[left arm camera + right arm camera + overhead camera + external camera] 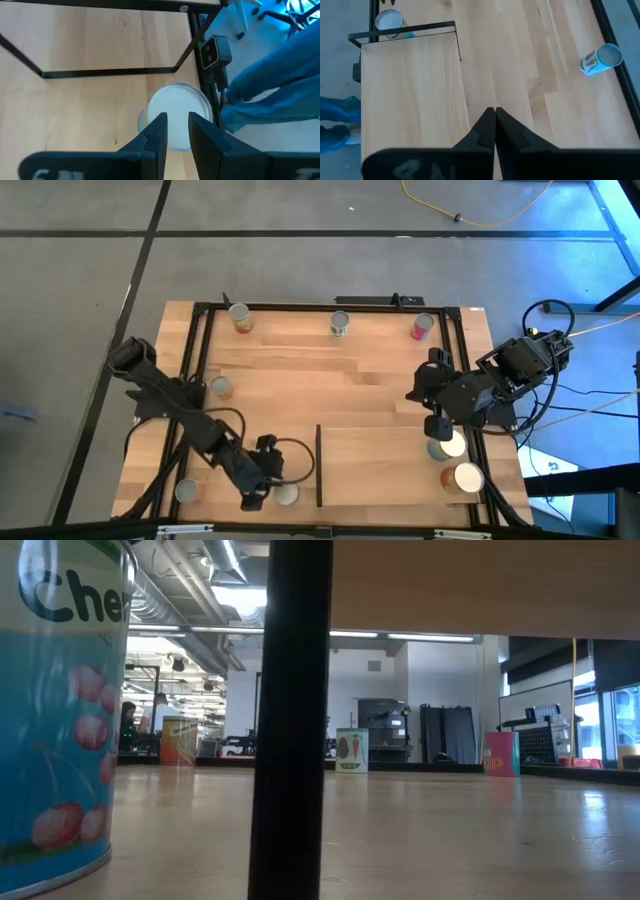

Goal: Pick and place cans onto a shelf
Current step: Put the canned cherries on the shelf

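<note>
High view: you see the shelf at lower centre-right, with two cans on its right edge. The left gripper sits at lower left beside a white-topped can, just off the shelf's black strip. The right gripper hangs by the shelf's upper right corner. Five other cans stand elsewhere on the table.
Low view: a blue cherry-label can fills your left edge; a black post blocks the middle; three cans stand far back.
Left wrist view: your fingers are spread narrowly over the white can top, grasping nothing.
Right wrist view: the fingers are clenched together, empty, over bare table wood.
Progress: by my judgement two are placed and six remain.
</note>
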`<state>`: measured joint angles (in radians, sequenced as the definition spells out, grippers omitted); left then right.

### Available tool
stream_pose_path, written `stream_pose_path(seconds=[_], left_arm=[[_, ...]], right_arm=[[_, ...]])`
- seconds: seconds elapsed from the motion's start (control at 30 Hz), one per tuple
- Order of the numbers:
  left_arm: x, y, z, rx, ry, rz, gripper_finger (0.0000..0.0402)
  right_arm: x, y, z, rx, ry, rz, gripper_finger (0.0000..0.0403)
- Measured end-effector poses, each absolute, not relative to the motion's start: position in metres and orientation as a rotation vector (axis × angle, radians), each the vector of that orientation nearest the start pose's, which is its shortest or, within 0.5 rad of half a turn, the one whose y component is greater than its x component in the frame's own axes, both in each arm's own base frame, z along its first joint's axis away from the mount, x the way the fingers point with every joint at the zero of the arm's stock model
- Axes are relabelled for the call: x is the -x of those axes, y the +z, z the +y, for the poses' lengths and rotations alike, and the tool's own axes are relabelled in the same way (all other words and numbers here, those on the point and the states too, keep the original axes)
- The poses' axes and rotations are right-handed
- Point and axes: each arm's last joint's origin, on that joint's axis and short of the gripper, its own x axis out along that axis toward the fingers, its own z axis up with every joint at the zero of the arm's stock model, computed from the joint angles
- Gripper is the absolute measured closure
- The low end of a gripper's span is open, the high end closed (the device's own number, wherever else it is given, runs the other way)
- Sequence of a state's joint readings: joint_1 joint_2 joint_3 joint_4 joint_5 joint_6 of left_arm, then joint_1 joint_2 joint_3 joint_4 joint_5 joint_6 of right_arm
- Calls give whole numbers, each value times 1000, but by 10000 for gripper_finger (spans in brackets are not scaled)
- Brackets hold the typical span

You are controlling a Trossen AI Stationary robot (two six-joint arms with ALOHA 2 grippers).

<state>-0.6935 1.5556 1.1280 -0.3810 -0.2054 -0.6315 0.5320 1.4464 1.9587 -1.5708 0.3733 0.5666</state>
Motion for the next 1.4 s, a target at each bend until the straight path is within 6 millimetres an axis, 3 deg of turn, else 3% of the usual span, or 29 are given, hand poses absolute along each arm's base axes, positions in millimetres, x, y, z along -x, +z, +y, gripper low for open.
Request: stream_pose_path(seconds=[0.23, 0.63, 1.4], left_arm=[[-260, 240, -211, 184, -104, 813, 331], [-263, 220, -220, 215, -114, 892, 331], [-262, 219, -216, 135, -78, 890, 331]], right_arm=[[-193, 455, 101, -57, -126, 946, 397], [-193, 455, 101, -63, -129, 945, 397], [-193, 455, 101, -67, -131, 945, 397]])
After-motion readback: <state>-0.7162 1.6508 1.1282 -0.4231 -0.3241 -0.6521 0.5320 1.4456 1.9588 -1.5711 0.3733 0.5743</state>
